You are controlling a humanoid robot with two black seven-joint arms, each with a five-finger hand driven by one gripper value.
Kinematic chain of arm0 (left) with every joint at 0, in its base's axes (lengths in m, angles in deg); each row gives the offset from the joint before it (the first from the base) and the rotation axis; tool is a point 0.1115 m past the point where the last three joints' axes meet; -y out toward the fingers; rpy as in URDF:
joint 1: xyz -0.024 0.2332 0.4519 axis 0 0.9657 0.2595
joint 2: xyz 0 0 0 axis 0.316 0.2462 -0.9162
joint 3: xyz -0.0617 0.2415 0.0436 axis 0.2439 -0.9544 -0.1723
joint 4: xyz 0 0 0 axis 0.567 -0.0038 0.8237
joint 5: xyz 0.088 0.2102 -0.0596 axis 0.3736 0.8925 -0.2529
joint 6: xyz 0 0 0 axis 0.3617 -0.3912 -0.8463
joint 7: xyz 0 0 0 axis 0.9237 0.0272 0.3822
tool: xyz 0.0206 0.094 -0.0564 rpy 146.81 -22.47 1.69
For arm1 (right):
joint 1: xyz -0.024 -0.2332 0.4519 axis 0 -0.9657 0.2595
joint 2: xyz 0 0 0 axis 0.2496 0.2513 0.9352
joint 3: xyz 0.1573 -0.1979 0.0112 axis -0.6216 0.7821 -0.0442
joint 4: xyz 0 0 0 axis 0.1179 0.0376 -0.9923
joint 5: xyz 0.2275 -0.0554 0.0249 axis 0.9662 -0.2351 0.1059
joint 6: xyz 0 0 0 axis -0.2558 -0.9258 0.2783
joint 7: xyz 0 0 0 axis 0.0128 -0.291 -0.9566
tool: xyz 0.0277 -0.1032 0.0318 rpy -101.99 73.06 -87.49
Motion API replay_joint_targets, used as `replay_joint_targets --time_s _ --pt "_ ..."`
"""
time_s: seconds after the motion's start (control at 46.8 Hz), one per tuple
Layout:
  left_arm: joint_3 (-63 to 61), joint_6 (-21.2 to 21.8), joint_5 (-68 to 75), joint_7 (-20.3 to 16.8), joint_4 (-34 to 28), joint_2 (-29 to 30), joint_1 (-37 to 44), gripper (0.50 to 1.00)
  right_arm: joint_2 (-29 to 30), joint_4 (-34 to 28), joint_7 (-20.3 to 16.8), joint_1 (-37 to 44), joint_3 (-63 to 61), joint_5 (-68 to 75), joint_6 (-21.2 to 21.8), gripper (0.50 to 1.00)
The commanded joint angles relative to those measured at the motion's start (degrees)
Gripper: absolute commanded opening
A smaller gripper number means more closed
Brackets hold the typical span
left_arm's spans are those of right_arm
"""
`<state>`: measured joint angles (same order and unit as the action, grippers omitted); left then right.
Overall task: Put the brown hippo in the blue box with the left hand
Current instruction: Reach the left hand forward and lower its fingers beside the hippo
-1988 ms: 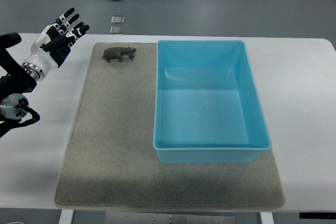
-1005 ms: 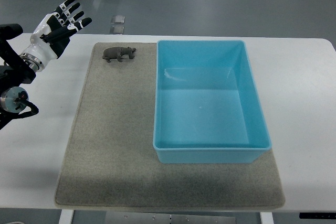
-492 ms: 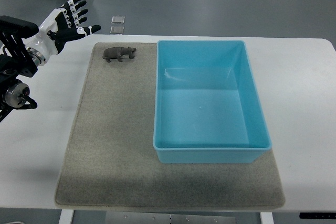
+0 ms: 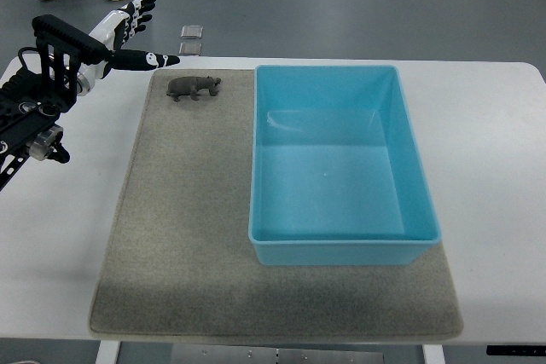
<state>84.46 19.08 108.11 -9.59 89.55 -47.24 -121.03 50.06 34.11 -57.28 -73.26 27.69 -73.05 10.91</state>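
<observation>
Left hand (image 4: 128,36): held released, fingers spread, nothing grasped.
Brown hippo (image 4: 194,86): seen just right of and slightly nearer than the hand, apart from it, standing on the grey mat (image 4: 183,228).
Blue box (image 4: 339,164): placed further right, beyond the hippo.

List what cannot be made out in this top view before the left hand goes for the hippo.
- Right hand: not in the top view at all.
- Left hand: fingers spread, but the palm is turned away and the arm runs off the left edge.
- Brown hippo: too small to show the fine details of its face.
- Blue box: its left and right outer walls are hidden by its own rim.
- Person: only the shoes and lower legs show, cut off by the top edge.
</observation>
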Motion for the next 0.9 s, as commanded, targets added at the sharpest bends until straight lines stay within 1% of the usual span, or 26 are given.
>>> replay_joint_targets --time_s 0.0,0.214,0.556,0.663,0.77,0.877 --pt "-4.61 -0.01 0.94 0.11 -0.97 0.00 -2.22 0.999 0.00 0.00 0.01 0.00 -0.02 0.00 -0.06 0.936" --pt "-11.47 0.08 2.60 0.11 -3.61 -0.09 -6.27 1.000 0.00 0.00 0.01 0.00 -0.01 0.00 0.02 0.936" --pt "-12.00 -0.01 12.97 0.11 -4.84 0.35 -7.15 0.996 0.00 0.00 0.01 0.00 -0.02 0.00 -0.06 0.936" --pt "-12.18 -0.01 17.01 0.02 -6.77 0.35 -7.24 0.996 0.00 0.00 0.01 0.00 -0.02 0.00 0.02 0.936" --pt "-12.18 -0.01 21.67 -0.07 -8.44 0.26 -7.32 0.986 0.00 0.00 0.01 0.00 -0.02 0.00 0.02 0.936" --pt "-12.18 -0.01 23.09 -0.24 -9.24 0.00 -7.50 0.977 0.00 0.00 0.01 0.00 -0.01 0.00 -0.06 0.936"
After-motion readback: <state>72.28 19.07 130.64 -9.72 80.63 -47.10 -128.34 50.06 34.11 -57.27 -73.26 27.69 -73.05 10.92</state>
